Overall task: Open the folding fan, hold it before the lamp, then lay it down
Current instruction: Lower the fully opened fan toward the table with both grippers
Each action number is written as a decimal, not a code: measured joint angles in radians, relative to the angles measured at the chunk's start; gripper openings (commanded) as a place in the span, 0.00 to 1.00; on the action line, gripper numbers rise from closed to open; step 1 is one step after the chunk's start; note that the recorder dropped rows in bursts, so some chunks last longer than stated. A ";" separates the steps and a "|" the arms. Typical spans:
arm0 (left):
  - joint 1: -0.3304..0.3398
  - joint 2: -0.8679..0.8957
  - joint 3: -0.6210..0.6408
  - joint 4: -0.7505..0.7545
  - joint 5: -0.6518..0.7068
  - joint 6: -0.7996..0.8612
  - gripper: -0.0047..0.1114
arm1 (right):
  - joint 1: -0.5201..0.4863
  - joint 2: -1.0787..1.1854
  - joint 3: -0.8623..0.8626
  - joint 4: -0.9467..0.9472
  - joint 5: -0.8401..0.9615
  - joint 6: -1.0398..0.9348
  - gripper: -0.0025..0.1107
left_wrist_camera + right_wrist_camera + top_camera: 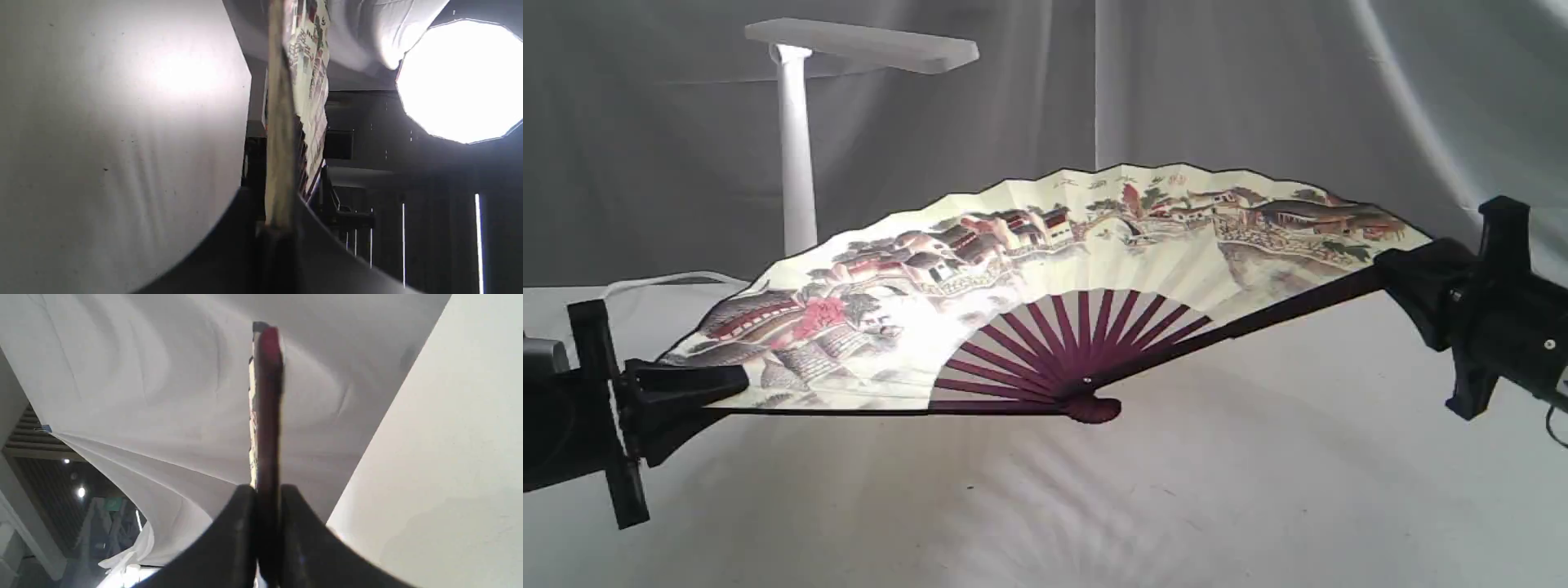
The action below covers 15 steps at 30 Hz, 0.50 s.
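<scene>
Left gripper [727, 385], right gripper [1390, 276] on fan [1054, 261] ends

No legible text; small brush characters [1125, 179] near folding fan [1045, 269] top edge, unreadable.

My right gripper [267, 496] clamps the folding fan [266, 428] edge-on, jaws tight on its maroon rib [269, 355], which runs straight ahead toward draped white cloth [163, 396].

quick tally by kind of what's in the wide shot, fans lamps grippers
folding fan: 1
lamp: 1
grippers: 2, the left gripper and the right gripper, each shut on one outer rib of the fan
total: 4
</scene>
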 measured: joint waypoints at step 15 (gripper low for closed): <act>0.001 0.155 0.000 0.008 -0.021 0.114 0.04 | 0.000 0.271 0.004 0.053 -0.118 -0.078 0.02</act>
